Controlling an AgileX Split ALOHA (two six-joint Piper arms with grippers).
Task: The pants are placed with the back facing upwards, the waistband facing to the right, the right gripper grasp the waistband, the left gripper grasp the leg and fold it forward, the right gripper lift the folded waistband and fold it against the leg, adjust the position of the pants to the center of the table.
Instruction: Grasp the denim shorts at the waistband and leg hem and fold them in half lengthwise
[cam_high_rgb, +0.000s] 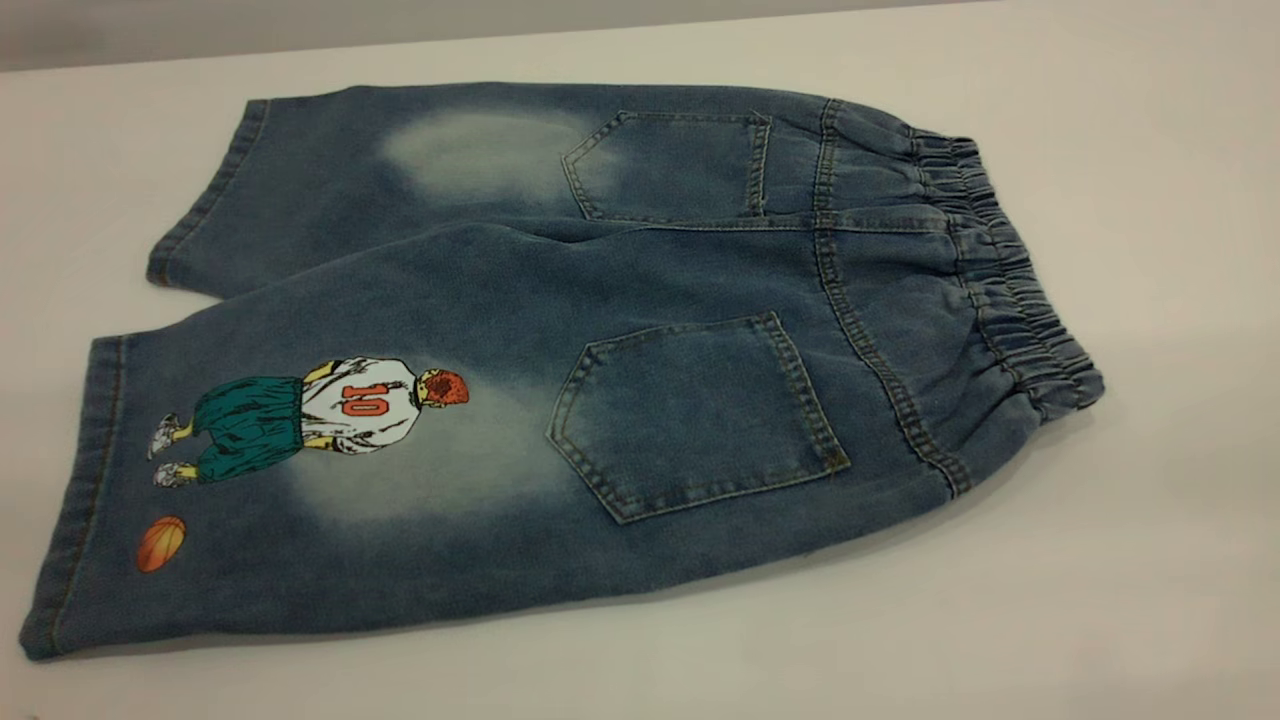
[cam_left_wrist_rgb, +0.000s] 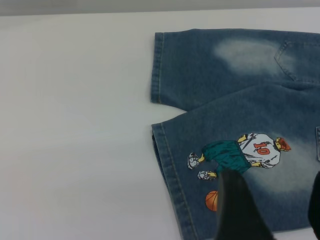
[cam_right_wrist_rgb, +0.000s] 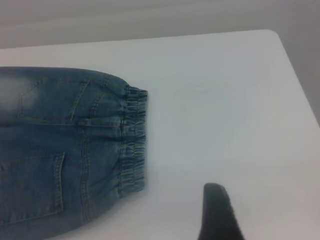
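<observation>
Denim, blue and faded in pale patches: the pants (cam_high_rgb: 560, 350), knee-length shorts, lie flat and unfolded on the plain white table (cam_high_rgb: 1150, 560), back pockets up, with the gathered elastic waistband (cam_high_rgb: 1010, 275) at the right and the leg (cam_high_rgb: 300, 480) printed with a number 10 player and an orange ball nearest the camera at the left. No fold has been made, so in my judgement every grasp and fold remains. My black left gripper (cam_left_wrist_rgb: 272, 210) hangs above the printed leg and my black right gripper (cam_right_wrist_rgb: 220, 215) above bare table beside the waistband; neither holds anything, and I cannot tell how far either is open.
</observation>
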